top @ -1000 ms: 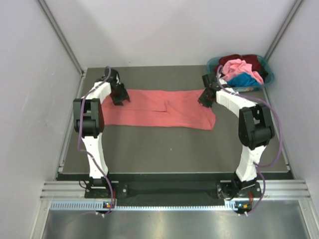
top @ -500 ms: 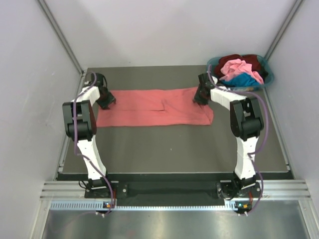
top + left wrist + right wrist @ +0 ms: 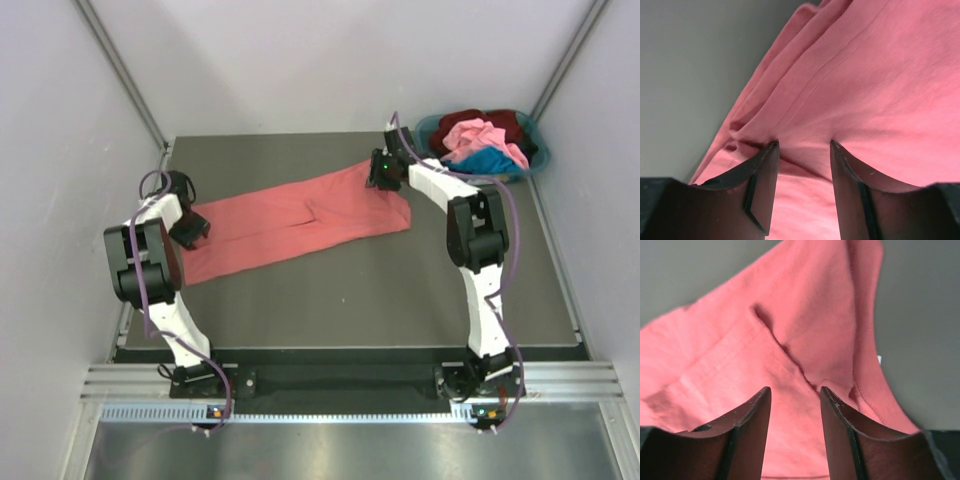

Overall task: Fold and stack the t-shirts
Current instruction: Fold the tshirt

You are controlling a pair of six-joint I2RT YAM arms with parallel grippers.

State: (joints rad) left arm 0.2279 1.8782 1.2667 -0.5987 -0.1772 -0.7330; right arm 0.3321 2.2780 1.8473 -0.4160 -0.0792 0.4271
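Note:
A salmon-red t-shirt (image 3: 300, 215), folded into a long strip, lies slanted across the table from near left to far right. My left gripper (image 3: 190, 228) rests on its left end. In the left wrist view its jaws (image 3: 803, 142) stand apart, tips pressed into the cloth (image 3: 865, 75), with a wrinkle between them. My right gripper (image 3: 380, 170) is on the strip's far right end. Its fingers (image 3: 792, 389) are spread over the folded cloth (image 3: 740, 340) and grip nothing. More t-shirts, pink (image 3: 478, 135), dark maroon (image 3: 508, 122) and blue (image 3: 485, 162), lie heaped in the basket.
The teal plastic basket (image 3: 538, 156) stands at the table's far right corner, just behind the right arm. White walls close in the dark table (image 3: 350, 300) on the left, right and far sides.
The strip lay straight across the table and is now slanted. The left gripper dragged its end left and nearer. The right gripper moved farther and left, and its jaws have opened.

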